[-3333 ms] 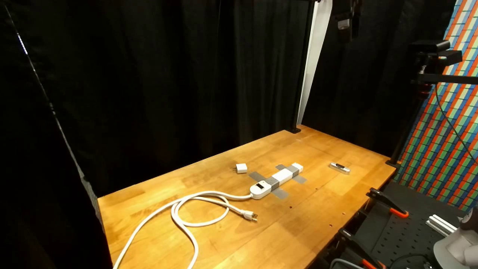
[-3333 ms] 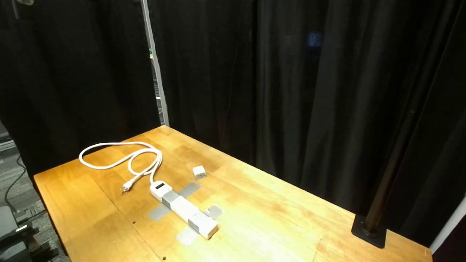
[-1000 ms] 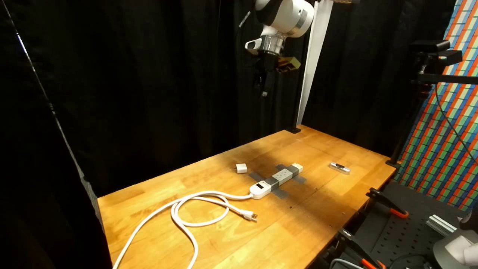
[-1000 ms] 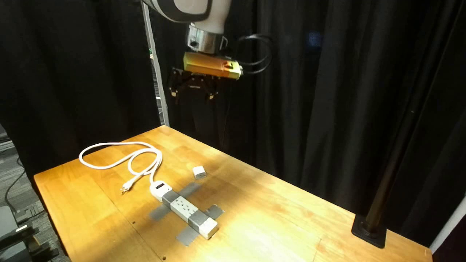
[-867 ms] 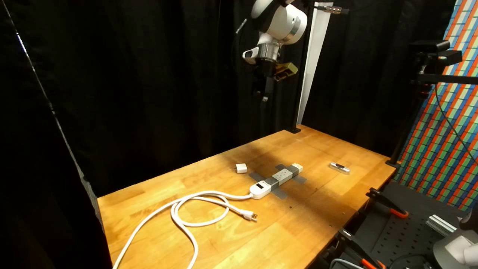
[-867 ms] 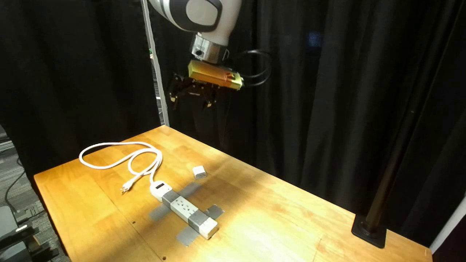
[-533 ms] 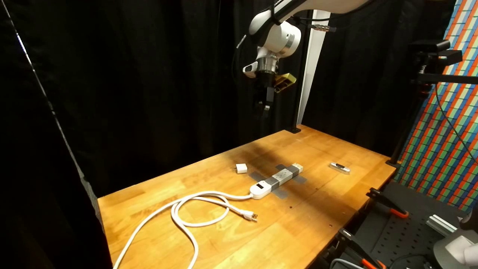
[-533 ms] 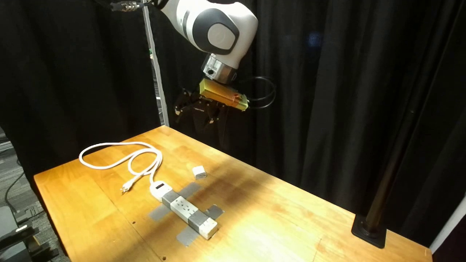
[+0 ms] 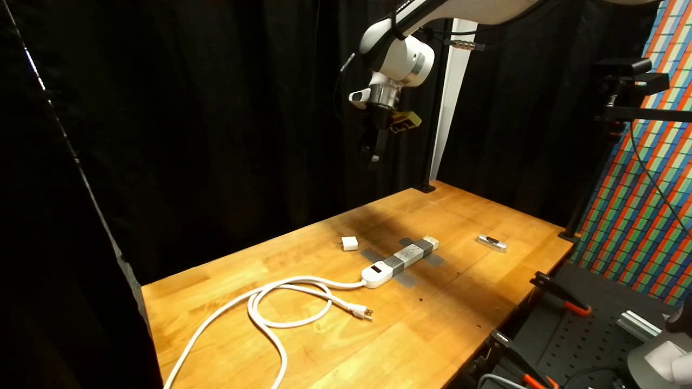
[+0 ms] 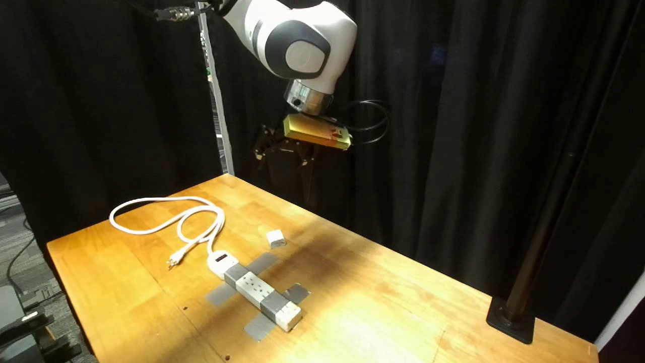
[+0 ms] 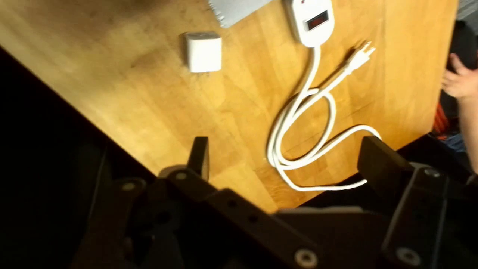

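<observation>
White, boxy — find the adapter on the table at eleven o'clock in the wrist view. Hovering well above with gripper spread wide, holding nothing; probably at the reaching step — needing alignment, then lowering.

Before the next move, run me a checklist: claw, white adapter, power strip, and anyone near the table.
1. Claw open, nothing held: ok.
2. White adapter lined up with the claw: not ok; in the wrist view it lies on the table, outside the claw's gap.
3. Power strip fixed down: ok; gray tape crosses it in two places.
4. Visible outlets free: ok.
5. Any outlets beneath the tape free: cannot tell; hidden.
6. People clear: not ok; a hand shows beside the table.
</observation>
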Motion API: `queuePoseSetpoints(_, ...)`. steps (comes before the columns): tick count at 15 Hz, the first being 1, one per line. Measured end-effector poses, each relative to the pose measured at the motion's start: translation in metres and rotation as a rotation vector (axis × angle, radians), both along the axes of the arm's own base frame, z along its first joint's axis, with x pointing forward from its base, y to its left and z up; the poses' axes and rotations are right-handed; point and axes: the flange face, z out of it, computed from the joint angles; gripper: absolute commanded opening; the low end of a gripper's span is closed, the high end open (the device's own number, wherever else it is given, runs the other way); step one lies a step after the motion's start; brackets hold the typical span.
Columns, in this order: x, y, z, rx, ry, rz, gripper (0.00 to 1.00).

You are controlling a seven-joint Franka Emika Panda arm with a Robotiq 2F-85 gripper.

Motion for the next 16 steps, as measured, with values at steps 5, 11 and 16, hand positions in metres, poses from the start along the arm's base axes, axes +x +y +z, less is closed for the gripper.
queuePoseSetpoints(5,0.021,-0.026,-0.059,0.035,-0.256,-0.084,1.0)
queuePoseSetpoints(11,0.026,-0.026,-0.132,0.17,-0.481,-0.093,1.0)
queuePoseSetpoints(16,0.017,-0.015,-0.177,0.311,-0.571,0.035,1.0)
